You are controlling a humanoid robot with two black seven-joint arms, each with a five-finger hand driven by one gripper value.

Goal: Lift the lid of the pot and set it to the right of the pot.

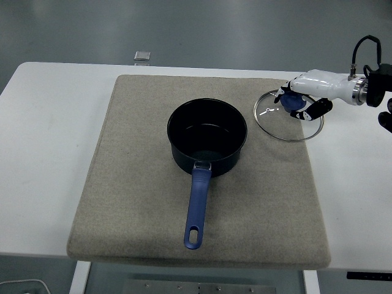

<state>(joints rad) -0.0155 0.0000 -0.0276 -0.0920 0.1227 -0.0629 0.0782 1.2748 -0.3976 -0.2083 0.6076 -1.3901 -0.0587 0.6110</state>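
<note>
The right hand (304, 103) grips the blue knob of the glass lid (288, 116), which sits right of the open pot (207, 138), overlapping the mat's (153, 202) edge.

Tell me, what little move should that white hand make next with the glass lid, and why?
Probably keep moving the lid left, toward the pot. The right hand grips its blue knob, and the lid still sits to the right of the open pot, over the mat's right edge and the white table. Whether it touches down yet is unclear.
</note>
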